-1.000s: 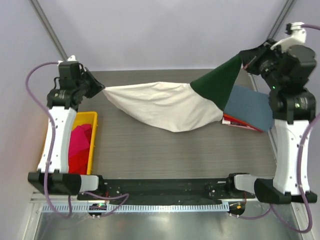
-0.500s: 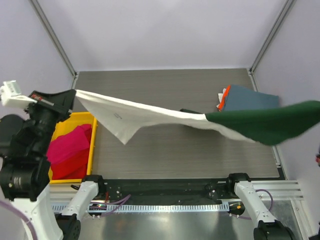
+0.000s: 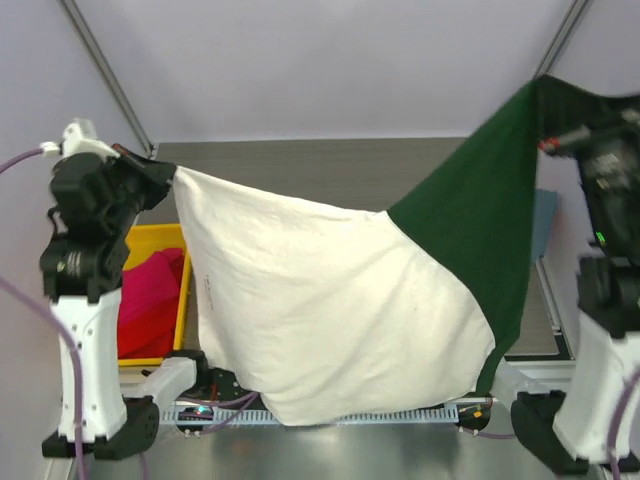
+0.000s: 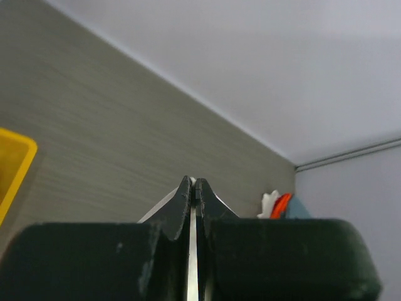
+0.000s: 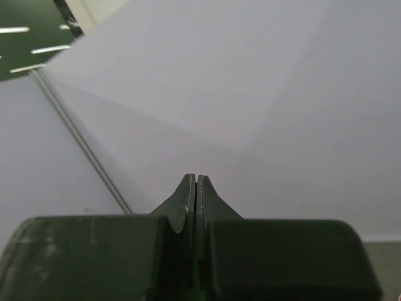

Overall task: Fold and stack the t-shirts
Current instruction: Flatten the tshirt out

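A cream-white t-shirt (image 3: 320,310) with a dark green sleeve (image 3: 480,220) hangs spread like a sheet between my two grippers, high above the table, and covers most of it. My left gripper (image 3: 162,174) is shut on its cream corner; in the left wrist view a white sliver of cloth shows between the closed fingers of that gripper (image 4: 195,183). My right gripper (image 3: 556,141) is shut on the green end, and a thin green strip sits between its jaws (image 5: 196,179). A red t-shirt (image 3: 150,300) lies in the bin. A slate-blue t-shirt (image 3: 543,225) peeks out behind the sleeve.
The yellow bin (image 3: 165,238) stands at the table's left edge, its corner (image 4: 12,169) also in the left wrist view. A pile with white, orange and blue cloth (image 4: 282,204) lies at the far right of the grey table (image 3: 330,170). The right wrist view shows mostly the wall.
The shirt, pulled into a long low band across the table half a second ago, now hangs higher as a wide sheet. Both arms have swung upright to the sides.
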Motion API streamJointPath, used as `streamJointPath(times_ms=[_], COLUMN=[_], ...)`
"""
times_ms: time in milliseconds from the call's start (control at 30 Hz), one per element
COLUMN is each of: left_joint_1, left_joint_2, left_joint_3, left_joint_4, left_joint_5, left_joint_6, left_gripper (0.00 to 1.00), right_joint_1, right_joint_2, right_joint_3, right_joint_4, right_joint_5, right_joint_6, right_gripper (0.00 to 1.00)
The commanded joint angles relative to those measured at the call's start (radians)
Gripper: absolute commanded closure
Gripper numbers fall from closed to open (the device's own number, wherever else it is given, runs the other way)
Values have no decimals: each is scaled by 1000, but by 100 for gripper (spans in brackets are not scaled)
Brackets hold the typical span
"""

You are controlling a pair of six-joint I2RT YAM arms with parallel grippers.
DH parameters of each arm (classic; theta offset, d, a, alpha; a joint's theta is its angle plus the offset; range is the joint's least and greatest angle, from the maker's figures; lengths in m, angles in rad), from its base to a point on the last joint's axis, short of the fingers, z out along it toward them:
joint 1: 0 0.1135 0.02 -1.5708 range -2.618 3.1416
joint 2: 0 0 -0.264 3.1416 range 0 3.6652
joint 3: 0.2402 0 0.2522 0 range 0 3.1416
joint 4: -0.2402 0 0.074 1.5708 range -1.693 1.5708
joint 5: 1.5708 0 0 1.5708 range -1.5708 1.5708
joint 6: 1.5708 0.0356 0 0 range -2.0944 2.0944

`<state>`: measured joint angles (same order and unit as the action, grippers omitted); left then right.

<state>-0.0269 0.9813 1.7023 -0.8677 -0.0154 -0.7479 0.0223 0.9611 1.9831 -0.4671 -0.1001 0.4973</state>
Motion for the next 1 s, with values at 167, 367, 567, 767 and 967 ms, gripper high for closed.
streamJointPath(times_ms=[167, 367, 567, 767, 967], left_joint_1=[13, 161, 272, 292, 289], left_joint_2=[339, 676, 873, 738, 651], left_joint_3=[20, 456, 784, 449, 129], left_joint_4=[47, 73, 275, 648, 667], left_joint_5=[123, 328, 488, 502, 551], left_joint_6=[16, -79, -295, -433, -348], left_gripper=[100, 100, 100, 100, 100], right_joint_1=[-4, -5, -174, -254, -255], right_joint_2=[376, 686, 914, 769, 547], right_joint_3=[-109, 298, 729, 416, -130], right_joint_4=[65, 58, 229, 576, 682], right_joint_5=[-187, -211, -325, -440, -533], right_joint_6=[162, 201, 449, 577, 578], right_gripper=[99, 99, 99, 99, 99])
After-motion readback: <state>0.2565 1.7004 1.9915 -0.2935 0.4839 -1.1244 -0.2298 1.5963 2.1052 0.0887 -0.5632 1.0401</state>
